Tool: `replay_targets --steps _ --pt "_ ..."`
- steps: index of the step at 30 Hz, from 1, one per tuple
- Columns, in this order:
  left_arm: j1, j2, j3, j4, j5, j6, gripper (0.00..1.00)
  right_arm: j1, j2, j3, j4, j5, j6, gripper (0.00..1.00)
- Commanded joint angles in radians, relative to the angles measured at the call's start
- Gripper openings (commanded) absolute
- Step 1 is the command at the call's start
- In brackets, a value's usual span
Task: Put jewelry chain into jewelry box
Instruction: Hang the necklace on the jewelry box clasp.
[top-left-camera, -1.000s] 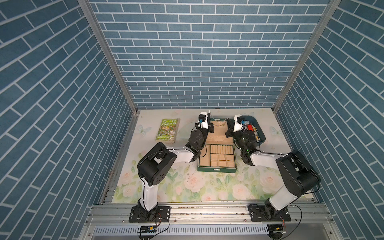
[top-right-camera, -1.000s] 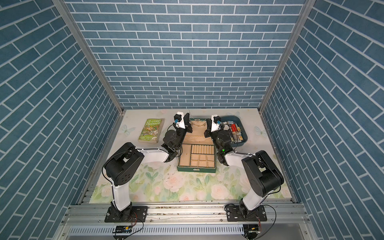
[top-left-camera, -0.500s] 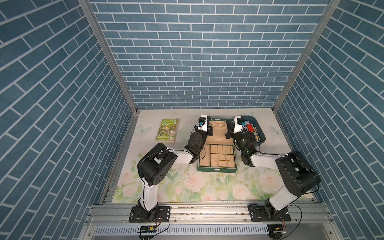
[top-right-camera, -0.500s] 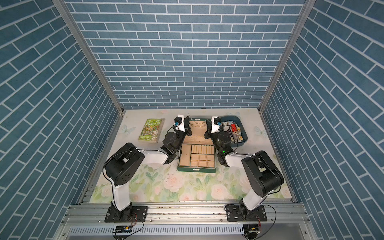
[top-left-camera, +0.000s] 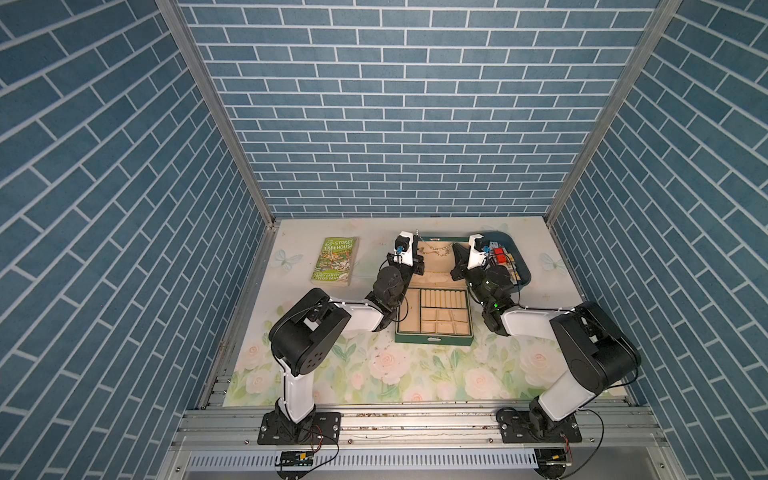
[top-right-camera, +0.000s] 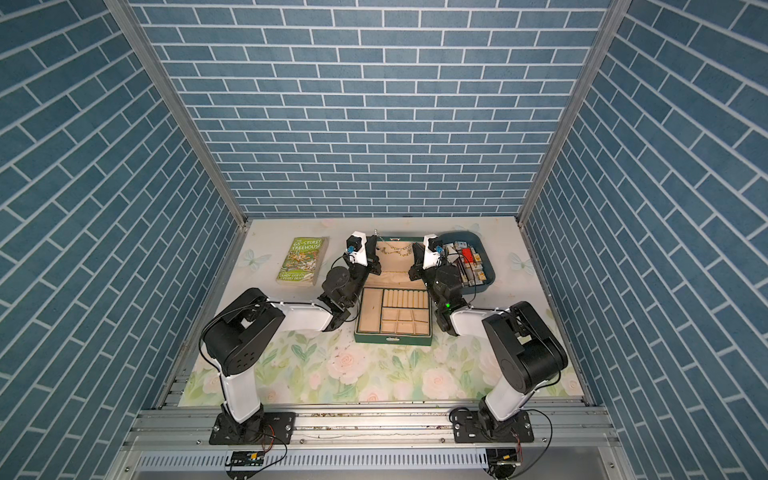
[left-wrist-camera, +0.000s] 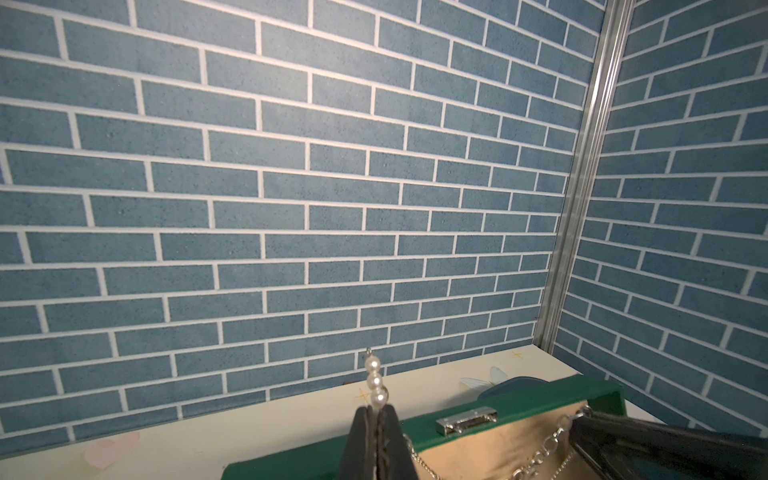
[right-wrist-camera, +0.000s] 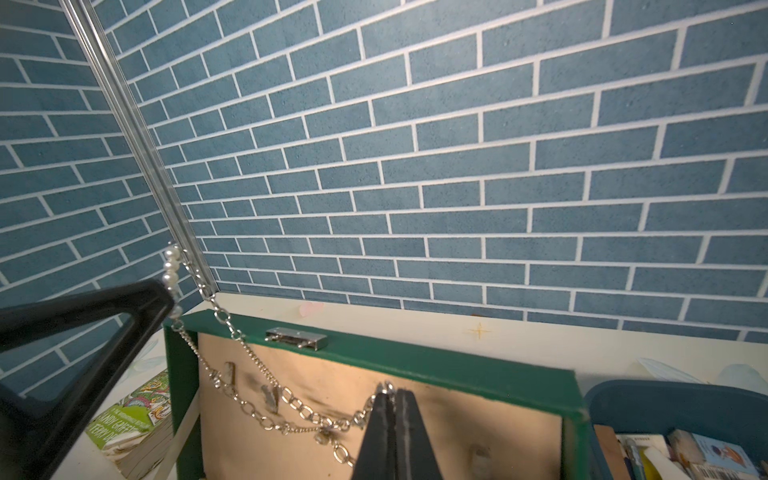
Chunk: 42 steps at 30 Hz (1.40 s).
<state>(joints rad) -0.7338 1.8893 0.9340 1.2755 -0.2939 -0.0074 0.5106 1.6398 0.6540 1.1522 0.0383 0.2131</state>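
The dark green jewelry box (top-left-camera: 432, 338) (top-right-camera: 392, 338) stands open mid-table, its beige-lined lid (right-wrist-camera: 457, 415) upright at the back. The silvery jewelry chain (top-left-camera: 436, 249) (top-right-camera: 397, 249) (right-wrist-camera: 266, 374) hangs slack across the lid's lining, close to the lid hooks (right-wrist-camera: 270, 395). My left gripper (left-wrist-camera: 376, 409) (top-left-camera: 417, 241) is shut on its end, where three pearls (left-wrist-camera: 376, 382) stick up above the lid's left corner. My right gripper (right-wrist-camera: 392, 392) (top-left-camera: 455, 248) is shut on the chain's other end in front of the lining.
A blue tray (top-left-camera: 521, 270) (right-wrist-camera: 665, 407) of small items sits right of the box, close to my right arm. A green paperback book (top-left-camera: 336, 266) (right-wrist-camera: 133, 419) lies to the left. The brick back wall rises just behind the lid.
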Motion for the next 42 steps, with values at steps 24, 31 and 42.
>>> replay_targets --steps 24,31,42 --pt "-0.006 0.060 0.080 -0.109 -0.051 0.007 0.00 0.009 0.011 -0.005 0.003 0.014 0.055 0.00" --pt "-0.005 0.039 0.069 -0.057 -0.068 0.037 0.00 0.010 -0.001 -0.007 0.026 0.014 0.054 0.00" --pt "-0.006 0.030 0.030 -0.078 -0.065 0.024 0.00 0.010 -0.001 -0.014 -0.004 0.014 0.059 0.00"
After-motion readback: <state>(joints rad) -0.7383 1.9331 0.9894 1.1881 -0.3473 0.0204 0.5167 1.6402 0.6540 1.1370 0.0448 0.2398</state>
